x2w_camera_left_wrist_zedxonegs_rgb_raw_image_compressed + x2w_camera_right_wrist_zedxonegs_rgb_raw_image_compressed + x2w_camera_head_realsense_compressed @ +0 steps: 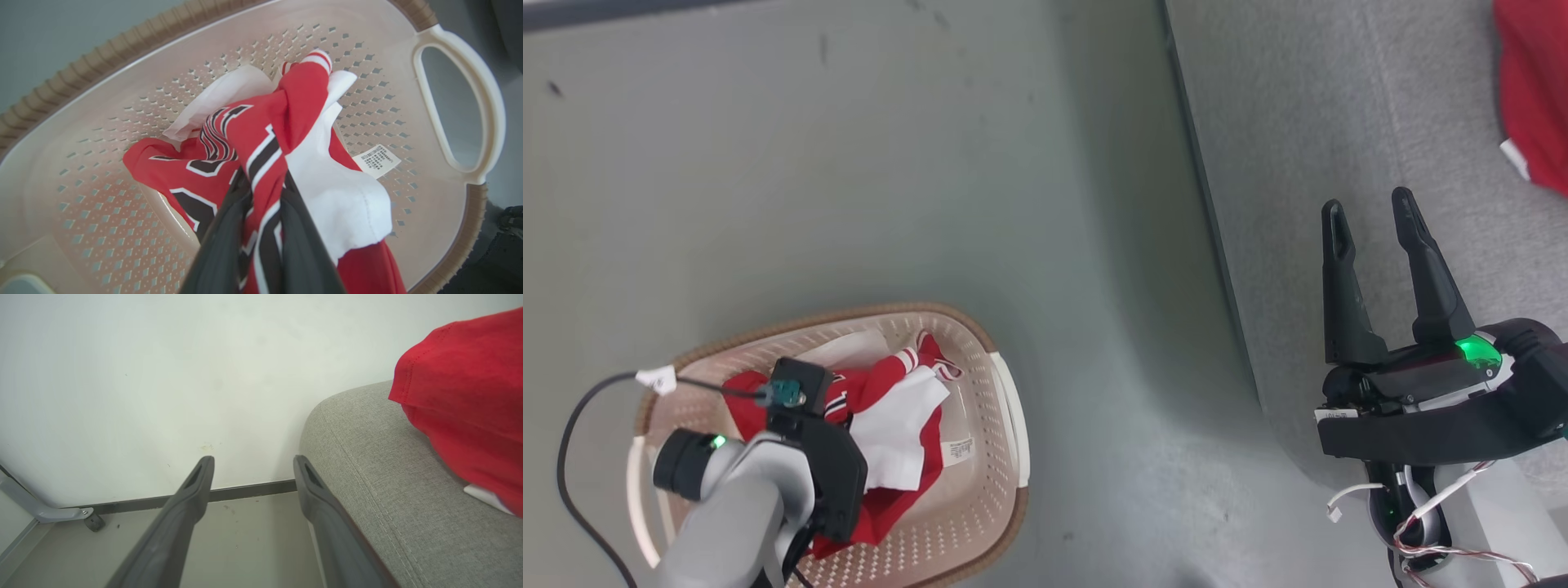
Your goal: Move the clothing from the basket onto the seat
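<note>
With left hand (264, 176), grips jersey (882, 382) in basket (984, 502), lower left; holds right hand (1372, 211) open, empty, over seat (1339, 106), right. Likely pickup step; calls next for lifting clear and carrying rightward onto seat.

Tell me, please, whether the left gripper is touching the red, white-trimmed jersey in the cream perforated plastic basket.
Touching. The left wrist view shows the left gripper pinching a striped fold of the red jersey.

Bright even light, soft shadows, wide-angle warping
</note>
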{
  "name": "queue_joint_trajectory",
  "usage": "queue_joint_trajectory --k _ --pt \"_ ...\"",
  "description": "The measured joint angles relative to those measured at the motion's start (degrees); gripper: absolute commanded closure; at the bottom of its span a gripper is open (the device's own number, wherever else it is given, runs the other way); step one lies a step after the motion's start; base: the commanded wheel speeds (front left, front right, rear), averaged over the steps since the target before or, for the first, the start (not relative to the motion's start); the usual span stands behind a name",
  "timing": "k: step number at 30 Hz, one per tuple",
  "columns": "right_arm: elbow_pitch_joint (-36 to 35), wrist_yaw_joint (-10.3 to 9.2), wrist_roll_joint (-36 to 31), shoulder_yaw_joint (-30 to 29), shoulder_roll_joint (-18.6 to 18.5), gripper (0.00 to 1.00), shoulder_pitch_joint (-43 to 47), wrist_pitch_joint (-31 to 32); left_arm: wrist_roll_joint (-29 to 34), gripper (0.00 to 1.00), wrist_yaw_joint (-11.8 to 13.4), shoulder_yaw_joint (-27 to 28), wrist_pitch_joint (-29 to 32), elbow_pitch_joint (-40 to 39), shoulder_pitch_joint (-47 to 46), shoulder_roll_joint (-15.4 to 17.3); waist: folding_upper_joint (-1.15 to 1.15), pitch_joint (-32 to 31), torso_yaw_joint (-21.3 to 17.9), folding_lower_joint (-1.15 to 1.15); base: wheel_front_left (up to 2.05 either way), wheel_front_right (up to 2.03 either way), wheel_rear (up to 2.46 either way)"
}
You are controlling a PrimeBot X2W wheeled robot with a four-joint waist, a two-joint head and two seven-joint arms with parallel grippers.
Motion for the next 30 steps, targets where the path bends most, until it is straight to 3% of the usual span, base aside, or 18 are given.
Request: queue_joint_trajectory --k 18,30 --pt "4.9 2.50 0.8 -1.1 -1.6 0.00 2.8 0.0 -4.6 1.00 -0.8 1.4 -12.9 -4.8 9.1 -1.7 0.00 -14.5 3.4 0.00 0.00 0.00 0.00" --pt "6.4 3.09 2.1 -0.3 -2.5 0.00 7.4 0.0 -8.4 1.00 -0.8 0.5 -18.5 -15.4 15.2 -0.2 0.00 -24.7 6.0 0.00 0.00 0.00 0.00"
